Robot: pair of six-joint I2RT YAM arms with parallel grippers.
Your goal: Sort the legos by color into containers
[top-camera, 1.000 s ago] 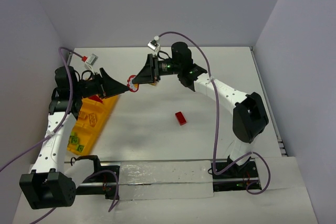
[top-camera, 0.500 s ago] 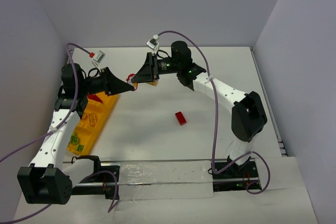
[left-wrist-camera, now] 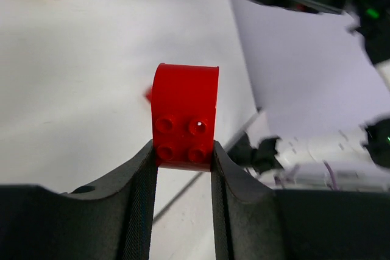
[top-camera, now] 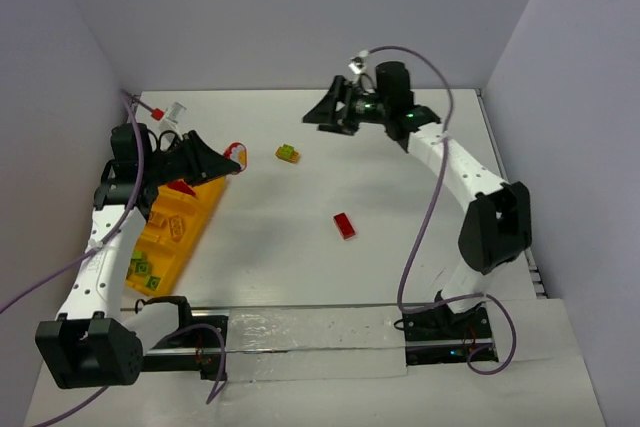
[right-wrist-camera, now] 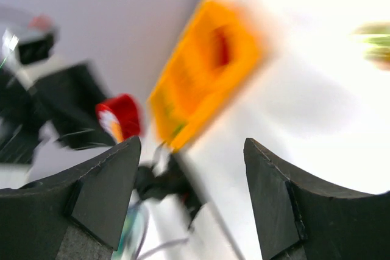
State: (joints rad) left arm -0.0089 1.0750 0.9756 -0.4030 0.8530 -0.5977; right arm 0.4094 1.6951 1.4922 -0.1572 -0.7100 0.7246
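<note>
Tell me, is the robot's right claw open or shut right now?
Open. In the right wrist view the right gripper has its two fingers spread wide, with nothing between them.

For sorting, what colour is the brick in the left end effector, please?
Red brick; clearest in left wrist view.

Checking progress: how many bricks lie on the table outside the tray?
2: a red brick mid-table and a yellow-green clump farther back. The left gripper holds another red piece; others may be hidden.
</note>
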